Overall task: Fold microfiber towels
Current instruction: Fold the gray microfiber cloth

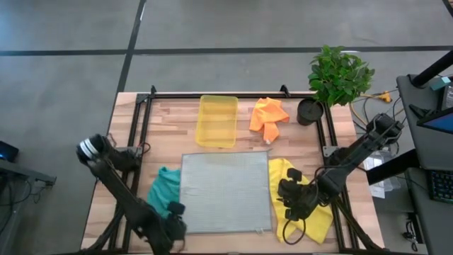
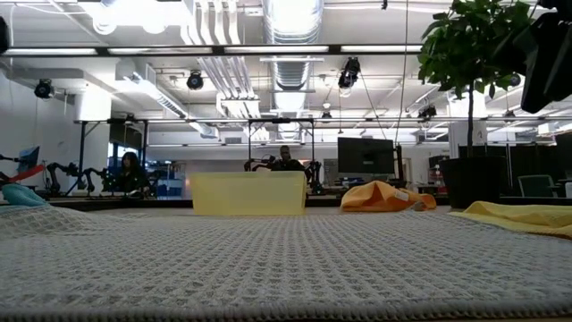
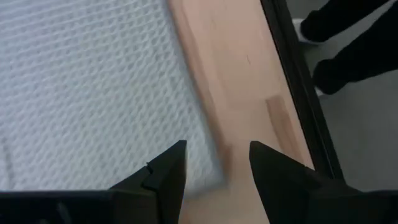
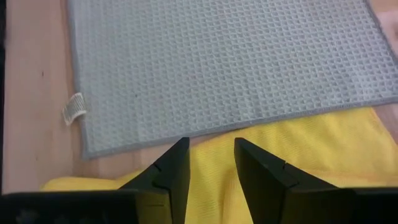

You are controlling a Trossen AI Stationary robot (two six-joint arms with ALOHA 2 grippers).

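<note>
I have the grey towel [image 1: 225,191] spread flat in the middle of the table [image 1: 170,120], nearly square, so it has no real long axis; its near edge runs straight across between my two arms. The fold I expect to make turns on that edge's two corners.

My left gripper [image 3: 214,180] sits at the near left corner. In the left wrist view the towel's side edge runs down to the fingertips [image 3: 171,165], with towel under the left one and bare wood under the right. The fingers stand parted with nothing between them.

My right gripper [image 4: 210,163] hangs over the yellow towel [image 1: 311,212], which lies beside the grey one. The grey towel's edge crosses just ahead of the fingers, and its corner with the small white label [image 4: 73,107] lies off to one side, so this arm has a sideways shift to make before it can pinch that corner. Its fingers are apart by a modest gap and hold nothing. I judge the left arm better lined up on its corner.

The teal towel [image 1: 164,191] is bunched against the grey towel's left edge; the orange towel [image 1: 268,117] lies crumpled at the far side, next to the yellow tray [image 1: 217,120].

From above, both grippers are dark shapes and I cannot read whether either touches cloth. The low view shows towel weave up close, the tray and other towels beyond it, and my right gripper's fingers at the top right edge.
</note>
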